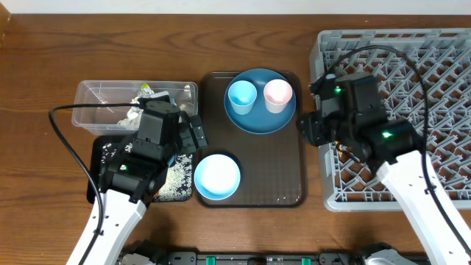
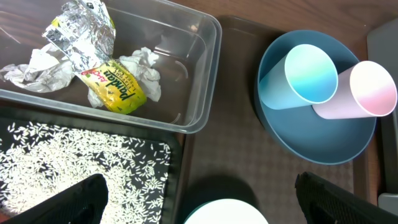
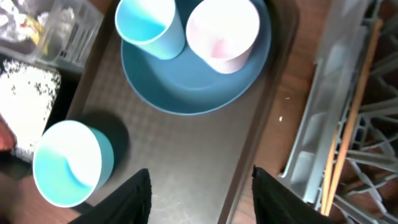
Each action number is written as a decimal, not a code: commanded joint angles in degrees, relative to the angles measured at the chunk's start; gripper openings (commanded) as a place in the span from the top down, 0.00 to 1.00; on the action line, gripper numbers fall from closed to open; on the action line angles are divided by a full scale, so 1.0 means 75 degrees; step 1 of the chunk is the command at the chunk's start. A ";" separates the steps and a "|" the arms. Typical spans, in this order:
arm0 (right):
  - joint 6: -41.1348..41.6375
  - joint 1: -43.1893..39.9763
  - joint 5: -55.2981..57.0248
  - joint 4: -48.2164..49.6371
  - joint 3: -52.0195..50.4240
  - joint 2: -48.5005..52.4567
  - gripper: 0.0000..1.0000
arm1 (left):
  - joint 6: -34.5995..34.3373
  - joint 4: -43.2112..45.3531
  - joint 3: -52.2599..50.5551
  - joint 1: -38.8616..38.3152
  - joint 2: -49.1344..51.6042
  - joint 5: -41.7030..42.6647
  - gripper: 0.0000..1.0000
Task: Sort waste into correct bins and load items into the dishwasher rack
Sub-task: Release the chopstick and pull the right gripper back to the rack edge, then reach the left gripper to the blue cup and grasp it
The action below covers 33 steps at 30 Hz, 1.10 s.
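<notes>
Right gripper (image 3: 202, 200) with jaws spread and nothing between them, over a dark brown serving tray (image 3: 186, 155). On the tray, a dark blue plate (image 3: 193, 87) carries a light blue cup (image 3: 146, 25) and a pink cup (image 3: 222, 31); a pale blue bowl (image 3: 65, 165) stands at lower left. At right, wooden chopsticks (image 3: 348, 118) lie in the grey rack (image 3: 311, 143). At left, a black tray (image 3: 55, 118) holds rice grains (image 3: 25, 99).

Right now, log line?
left fingers: open, empty; right fingers: open, empty; blue cup, pink cup: on plate; bowl: on brown tray; chopsticks: in rack; wrapper, tissue: in tub; rice: in black tray
</notes>
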 commanded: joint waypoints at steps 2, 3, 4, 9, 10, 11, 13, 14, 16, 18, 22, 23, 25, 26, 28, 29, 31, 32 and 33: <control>-0.0085 0.0015 0.0344 -0.0102 0.0070 0.0017 0.44 | 0.0131 -0.0003 0.0119 0.0041 0.0009 -0.0093 0.02; -0.0085 -0.0029 0.0356 -0.0140 0.0070 0.0017 0.41 | 0.0131 -0.0003 0.0122 0.0041 0.0009 -0.0093 0.02; -0.0082 -0.0070 0.0350 -0.0169 0.0070 0.0017 0.37 | 0.0131 -0.0003 0.0122 0.0041 0.0009 -0.0093 0.02; -0.0085 -0.0093 0.0356 -0.0501 0.0070 0.0017 0.01 | 0.0131 -0.0003 0.0119 0.0041 0.0009 -0.0093 0.02; -0.0085 -0.0093 0.0402 -0.0606 0.0070 0.0017 0.01 | 0.0131 -0.0003 0.0122 0.0041 0.0009 -0.0093 0.02; -0.0085 -0.0093 0.0533 -0.0717 0.0070 0.0017 0.01 | 0.0131 -0.0003 0.0119 0.0041 0.0009 -0.0093 0.02; -0.0085 -0.0093 0.1014 -0.0927 0.0070 0.0017 0.01 | 0.0131 -0.0003 0.0122 0.0041 0.0009 -0.0093 0.02; -0.0082 -0.0093 0.1276 -0.1000 0.0070 0.0017 0.01 | 0.0131 -0.0003 0.0122 0.0041 0.0009 -0.0093 0.02; -0.0079 -0.0111 0.1836 -0.1183 0.0070 0.0017 0.01 | 0.0131 -0.0003 0.0122 0.0041 0.0009 -0.0093 0.02; -0.0026 -0.0134 0.1920 -0.1323 0.0070 0.0017 0.01 | 0.0128 0.0006 0.0122 0.0041 0.0009 -0.0093 0.02; 0.0393 -0.0152 0.1894 -0.1562 0.0070 0.0017 0.01 | 0.0099 0.0323 0.0122 0.0041 0.0009 -0.0073 0.02; 0.0530 -0.0152 0.1897 -0.1620 0.0070 0.0017 0.01 | 0.0093 0.0580 0.0122 0.0041 0.0009 0.0058 0.02; 0.0670 -0.0152 0.1894 -0.1673 0.0070 0.0017 0.01 | 0.0090 0.0828 0.0122 0.0041 0.0009 0.0405 0.02; 0.0702 -0.0152 0.1886 -0.1682 0.0070 0.0017 0.01 | 0.0090 0.1035 0.0122 0.0041 0.0032 0.0662 0.02; 0.0697 -0.0152 0.1801 -0.1676 0.0070 0.0017 0.01 | -0.0029 0.1510 0.0122 0.0029 0.0166 0.1271 0.15; 0.0697 -0.0152 0.1746 -0.1676 0.0070 0.0017 0.01 | -0.0262 0.1702 0.0122 0.0003 0.0283 0.1425 0.24; 0.0699 -0.0152 0.1690 -0.1673 0.0070 0.0017 0.01 | -0.0650 0.2040 0.0122 -0.0079 0.0586 0.1463 0.29; 0.0699 -0.0152 0.1682 -0.1679 0.0070 0.0017 0.01 | -0.0746 0.2215 0.0122 -0.0134 0.0761 0.1463 0.32; 0.0699 -0.0152 0.1664 -0.1687 0.0070 0.0017 0.01 | -0.0807 0.2436 0.0122 -0.0198 0.0997 0.1463 0.35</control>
